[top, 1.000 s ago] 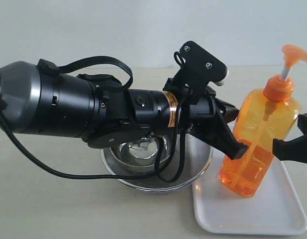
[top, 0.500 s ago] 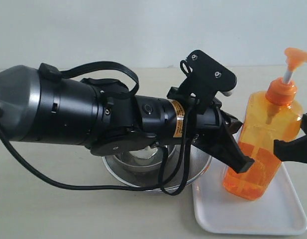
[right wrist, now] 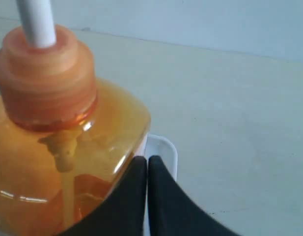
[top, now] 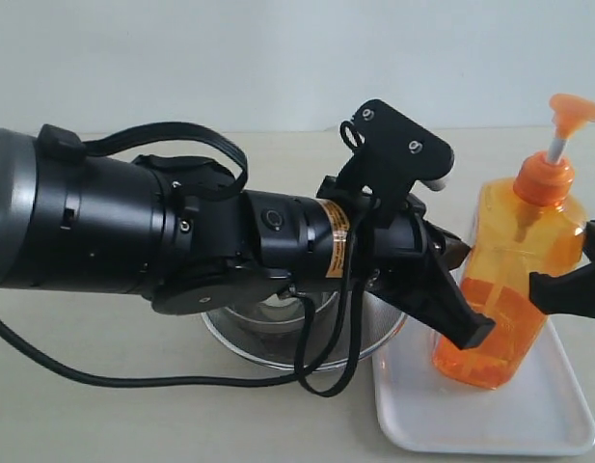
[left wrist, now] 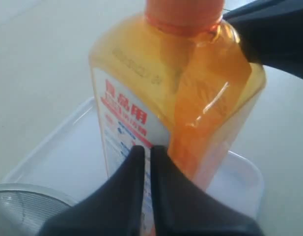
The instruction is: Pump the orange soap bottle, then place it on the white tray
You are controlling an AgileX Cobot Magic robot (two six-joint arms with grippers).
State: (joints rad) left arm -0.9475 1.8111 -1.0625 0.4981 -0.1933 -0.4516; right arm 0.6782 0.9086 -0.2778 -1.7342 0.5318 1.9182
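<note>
The orange soap bottle (top: 517, 253) stands on the white tray (top: 442, 429), leaning slightly, its pump head (top: 573, 106) raised on the white stem. My left gripper (top: 473, 334) is shut with nothing between its fingers, and its tips press the bottle's left side about mid-height. In the left wrist view, the left gripper (left wrist: 147, 147) meets the red-and-white label of the bottle (left wrist: 190, 83) above the tray (left wrist: 53, 157). My right gripper (top: 538, 285) is also shut and empty, and it touches the bottle's right side. In the right wrist view, the right gripper (right wrist: 147, 158) lies against the bottle (right wrist: 48, 167), with the tray (right wrist: 165, 147) beyond.
A round steel bowl with a strainer (top: 278, 338) sits just left of the tray, under my left arm, and its rim (left wrist: 23, 206) shows in the left wrist view. My left arm spans most of the table's left and middle. Bare beige table lies around.
The bottle has shifted a little right and stands more upright on the tray. My left gripper's tip has slid lower along the bottle's side. The right gripper has barely moved.
</note>
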